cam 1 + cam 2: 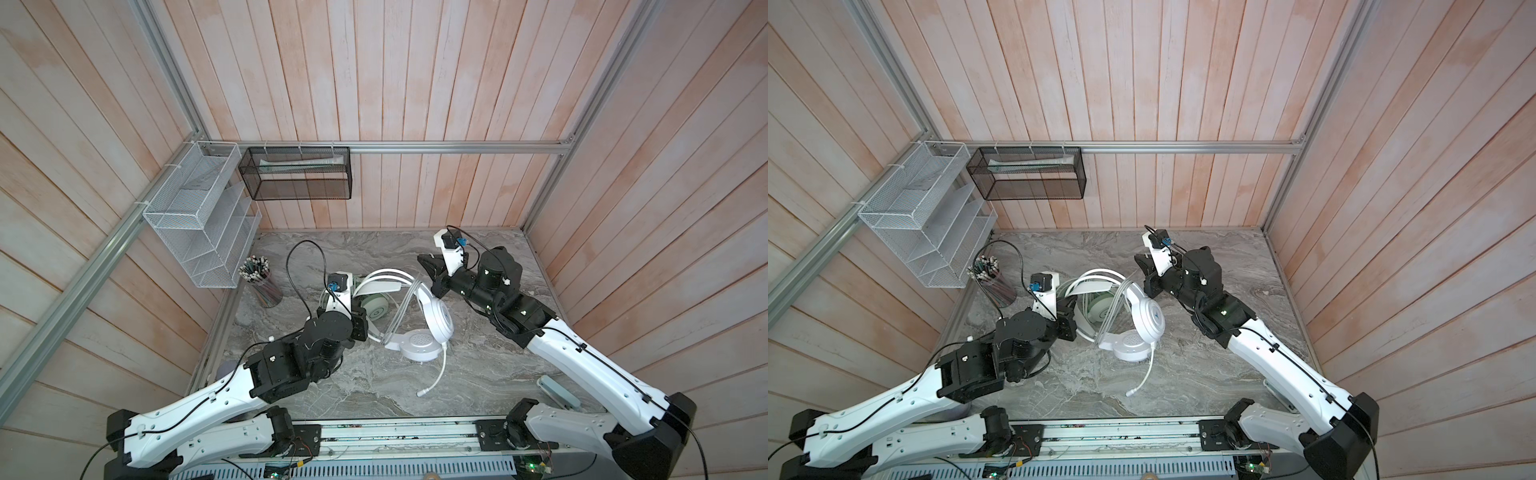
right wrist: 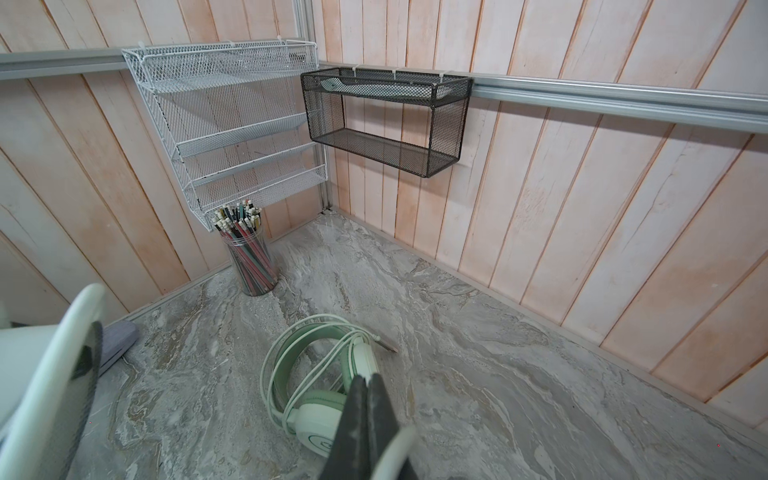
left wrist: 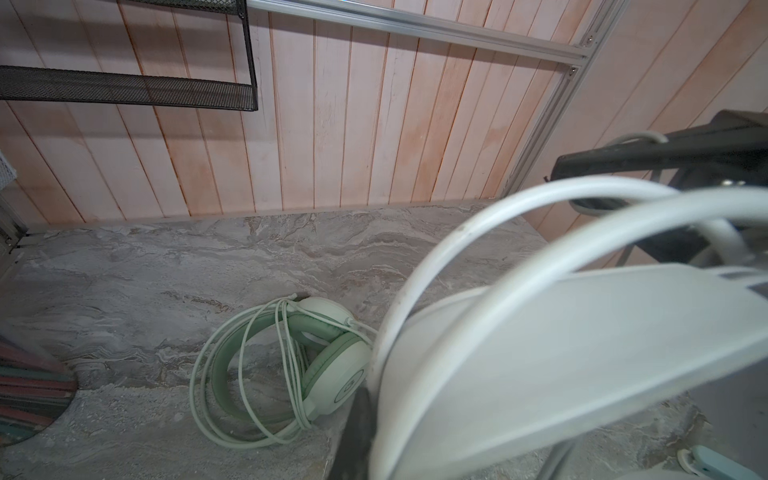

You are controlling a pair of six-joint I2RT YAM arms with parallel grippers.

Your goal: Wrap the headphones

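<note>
Fingers (image 2: 353, 415) of the right gripper (image 2: 366, 380) are pressed flat together, low in the middle of the right wrist view. In the left wrist view a thin loop of white cable (image 3: 636, 137) shows on top of that gripper at the right edge; I cannot tell whether the loop is pinched. The left gripper (image 1: 360, 328) sits left of centre in both top views. One of its dark fingers (image 3: 357, 415) shows at the lower edge of the left wrist view, against the wide band of the white headset (image 1: 438, 320), and the gripper looks closed on that band.

The white headset stands at the centre of both top views. One earcup lies flat on the table (image 1: 374, 399), the other is tilted above it, and the band arches toward the left gripper. Several cable strands (image 1: 401, 307) run down across it. Its mic boom (image 1: 440, 370) curves toward the lower middle.

The mint headset (image 3: 332, 374) lies flat on the table just behind, partly hidden in the top views, with its cable looped around its band.

A pencil cup (image 2: 251, 257) stands in the upper left part of the right wrist view, below a white wire rack (image 2: 232, 124) and a black mesh basket (image 2: 386, 124).
</note>
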